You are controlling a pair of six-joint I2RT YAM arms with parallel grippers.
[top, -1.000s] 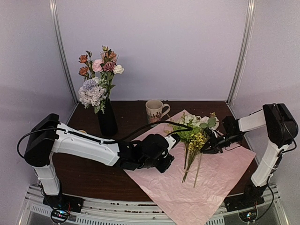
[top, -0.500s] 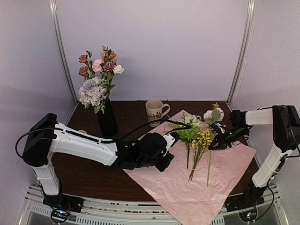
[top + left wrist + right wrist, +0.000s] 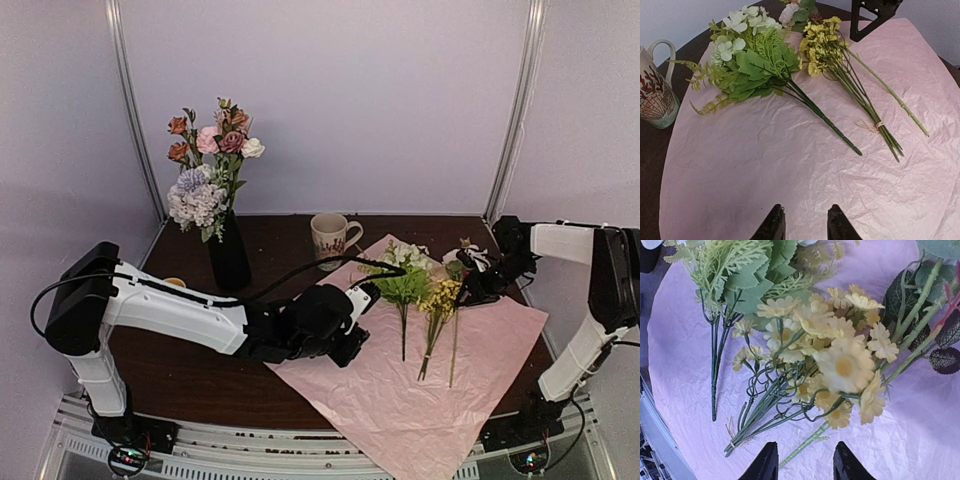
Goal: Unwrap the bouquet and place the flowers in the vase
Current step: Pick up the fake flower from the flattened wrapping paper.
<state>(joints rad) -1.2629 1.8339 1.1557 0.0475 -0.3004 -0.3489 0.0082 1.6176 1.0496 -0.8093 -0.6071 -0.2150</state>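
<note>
Flowers (image 3: 438, 297) — loose on the spread paper (image 3: 400, 400), well apart from the vase (image 3: 229, 262). Probably light, heads floppy and crushable; best pinched low on bare stems. Left end effector (image 3: 802, 226) part-spread over paper, empty; right end effector (image 3: 805, 462) spread above the yellow bunch (image 3: 840, 365) — empty.

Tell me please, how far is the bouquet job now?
Done: the pink paper lies open and flat, and several flowers stand in the black vase. In hand: nothing; the left gripper and right gripper are both open. Left: the green bunch, the yellow bunch and a single stem lie on the paper.
</note>
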